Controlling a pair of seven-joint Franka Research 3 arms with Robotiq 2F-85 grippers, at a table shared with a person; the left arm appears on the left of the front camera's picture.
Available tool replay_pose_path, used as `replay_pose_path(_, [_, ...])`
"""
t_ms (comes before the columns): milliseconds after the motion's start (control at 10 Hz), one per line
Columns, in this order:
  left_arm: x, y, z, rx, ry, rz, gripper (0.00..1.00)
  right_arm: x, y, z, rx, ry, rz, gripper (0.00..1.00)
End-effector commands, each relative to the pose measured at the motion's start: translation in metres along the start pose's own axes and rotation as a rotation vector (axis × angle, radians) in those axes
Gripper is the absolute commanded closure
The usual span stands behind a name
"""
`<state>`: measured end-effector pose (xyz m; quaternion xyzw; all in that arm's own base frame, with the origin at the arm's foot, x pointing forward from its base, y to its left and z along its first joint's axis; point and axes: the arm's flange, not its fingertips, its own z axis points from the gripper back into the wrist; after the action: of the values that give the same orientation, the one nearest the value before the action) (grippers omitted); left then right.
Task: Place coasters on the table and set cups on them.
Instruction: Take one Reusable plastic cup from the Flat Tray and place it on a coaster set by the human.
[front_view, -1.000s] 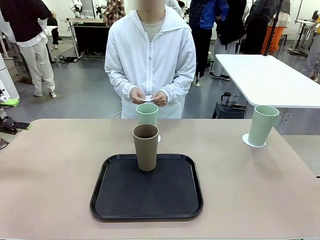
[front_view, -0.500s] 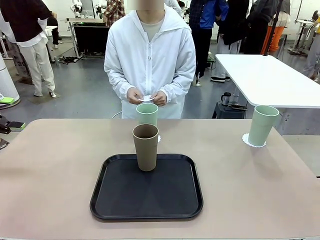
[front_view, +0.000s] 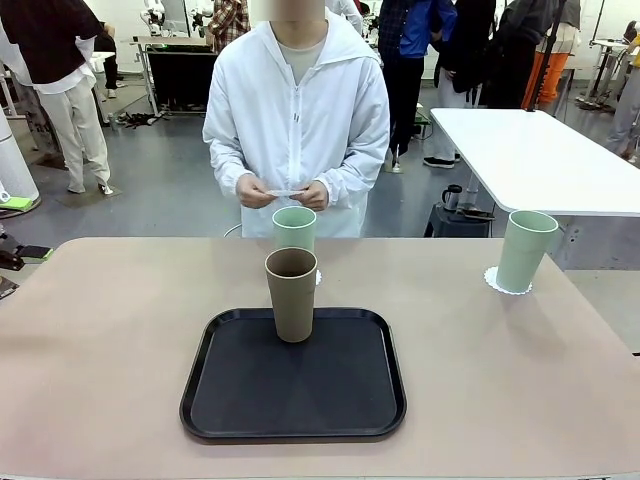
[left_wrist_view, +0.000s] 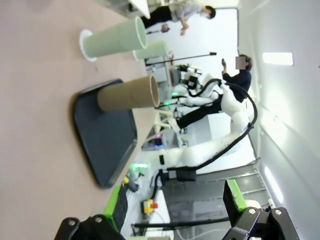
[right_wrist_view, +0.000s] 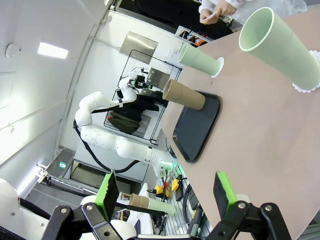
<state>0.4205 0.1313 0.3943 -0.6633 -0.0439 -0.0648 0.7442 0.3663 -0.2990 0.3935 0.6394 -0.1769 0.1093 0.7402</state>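
Observation:
A tan-brown cup stands upright on the black tray. Behind it a mint cup stands on a coaster on the table. The other mint cup stands on its coaster at the far right. The person holds a third coaster in both hands above the far edge. My left gripper is open and empty, off the table's left end, facing the tan cup. My right gripper is open and empty, off the right end, near the mint cup.
The person in a white jacket stands at the far side, centre. A white-topped table stands behind on the right, with a small dark mug beside it. Bare tabletop lies left and right of the tray.
The person has raised the coaster a little and turned it flat between both hands. My left gripper has drawn slightly back at the left edge. The cups have not moved.

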Motion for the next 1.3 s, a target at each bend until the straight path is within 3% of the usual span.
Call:
replay_pose_path(0, [-0.0008,-0.001,0.0019,-0.009,0.0,-0.015,0.0,-0.0004,0.0001,-0.0012,-0.001,0.001,-0.003,0.0])
replay_pose_path(1200, [-0.0008,-0.001,0.0019,-0.009,0.0,-0.015,0.0,-0.0004,0.0001,-0.0012,-0.001,0.001,-0.003,0.0])
